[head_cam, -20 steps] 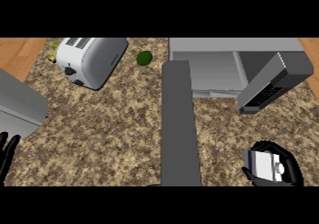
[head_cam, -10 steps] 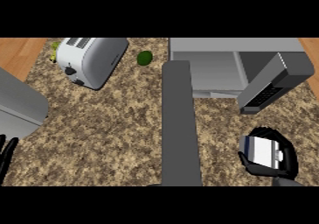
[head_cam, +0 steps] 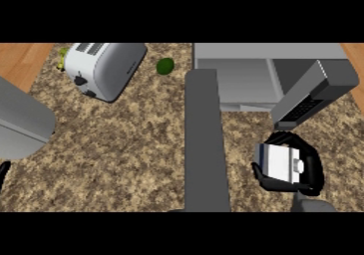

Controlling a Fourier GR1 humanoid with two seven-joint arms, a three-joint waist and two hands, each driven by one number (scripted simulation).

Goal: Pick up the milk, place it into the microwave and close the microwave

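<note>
Carrying the milk [head_cam: 278,162] clamped in the curled right hand [head_cam: 306,167] just short of the microwave [head_cam: 247,79], it should be kept upright, steered past the open door [head_cam: 313,94], and set well inside.

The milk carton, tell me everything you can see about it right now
The milk is a small white and light grey carton with a round cap on its right side. It is in the right hand, whose black fingers curl round it from the top, the right and below. It shows over the speckled counter, just below the open microwave door and right of a grey vertical bar.
</note>
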